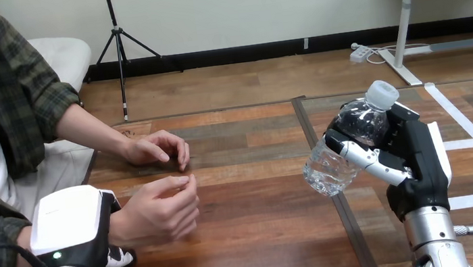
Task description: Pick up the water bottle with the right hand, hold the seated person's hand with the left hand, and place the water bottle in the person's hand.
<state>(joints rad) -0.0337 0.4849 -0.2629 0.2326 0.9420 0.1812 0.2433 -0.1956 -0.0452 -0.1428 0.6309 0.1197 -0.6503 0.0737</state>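
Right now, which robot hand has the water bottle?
The right robot hand, fingers curled round the water bottle; the left robot hand sits at the person's wrist.

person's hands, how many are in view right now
2. The person's farther hand is held in the air. The person's nearer hand sits in front of it, its wrist beside the robot's left hand.

The water bottle (339,148), centre right, is clear glossy plastic with a ribbed wall. Its cap (382,94) is white matt plastic. The right hand (422,158) is smooth black plastic with white shells. The left hand (67,219), lower left, has a glossy white shell. The right forearm (433,235) is brushed silver metal. The floor (267,238) is grained wood with a satin finish.
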